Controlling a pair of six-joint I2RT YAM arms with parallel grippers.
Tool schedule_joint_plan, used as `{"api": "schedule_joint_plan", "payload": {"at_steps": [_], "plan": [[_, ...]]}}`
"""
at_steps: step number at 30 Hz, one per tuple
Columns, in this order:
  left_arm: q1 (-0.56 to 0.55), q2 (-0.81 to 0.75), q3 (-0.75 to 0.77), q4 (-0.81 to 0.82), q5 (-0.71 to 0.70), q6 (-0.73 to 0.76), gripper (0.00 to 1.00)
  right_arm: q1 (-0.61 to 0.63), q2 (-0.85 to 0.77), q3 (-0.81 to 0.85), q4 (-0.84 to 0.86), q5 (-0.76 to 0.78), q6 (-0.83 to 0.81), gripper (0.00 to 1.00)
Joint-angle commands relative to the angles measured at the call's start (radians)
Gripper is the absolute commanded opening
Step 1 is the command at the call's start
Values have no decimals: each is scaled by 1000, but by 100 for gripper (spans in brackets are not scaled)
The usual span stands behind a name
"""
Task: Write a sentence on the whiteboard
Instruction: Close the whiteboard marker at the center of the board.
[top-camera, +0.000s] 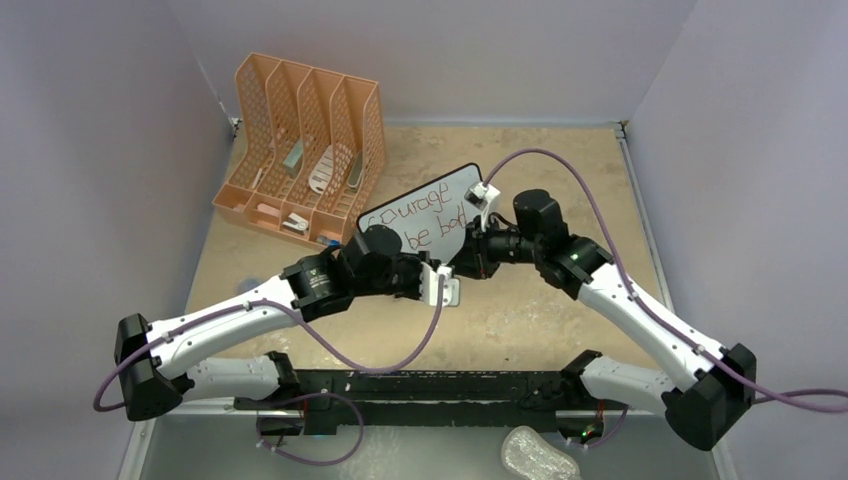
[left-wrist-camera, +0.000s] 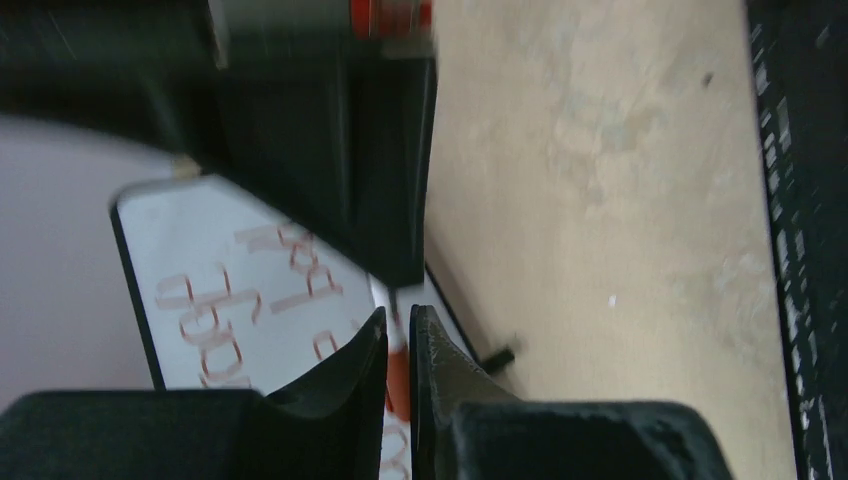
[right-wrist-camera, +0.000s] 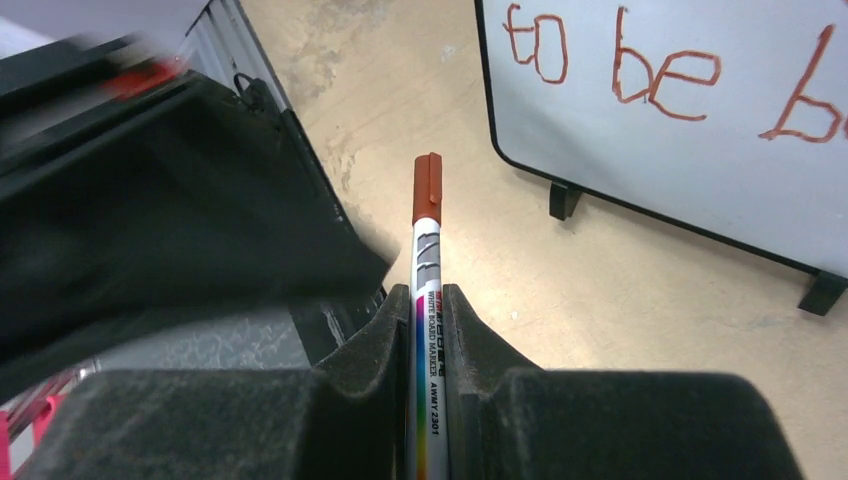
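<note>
The whiteboard stands upright on its small black feet near the middle of the counter, tilted towards the arms so its face can be reached, with the orange file organizer just behind its left end. The sentence sits on it in two lines of red-orange strokes and looks complete, so the writing itself seems done. The right tool is clenched on the marker around its barrel, leaving the capped tip sticking out clear of the board, which suits putting the pen away rather than writing. The left tool hangs just beside that tip, its jaws drawn almost together with only a slit between them and grasping nothing I can make out, probably placed there to deal with the cap
</note>
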Motion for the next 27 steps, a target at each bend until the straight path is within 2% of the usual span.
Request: {"api": "schedule_joint_plan", "payload": {"at_steps": [1,7,12,15,17,20,23,27], "plan": [[-96,-6,99,243,129,31,0,18,45,-16,147,20,62,0],[-124,1,112,244,81,48,0,22,44,-29,148,41,63,0],[-124,-44,72,214,-48,35,0,20,-38,-105,205,95,107,0],[-123,-92,20,190,-142,41,10,18,-78,-138,233,99,99,0],[-118,-121,-2,164,-192,39,24,17,-95,-151,239,97,91,0],[-91,-151,-8,85,-175,5,44,18,-120,-163,253,77,80,0],[-41,-152,-8,23,-109,-38,53,18,-159,-182,282,41,61,0],[86,-124,52,-82,88,-98,54,16,-192,-213,320,-20,3,0]]}}
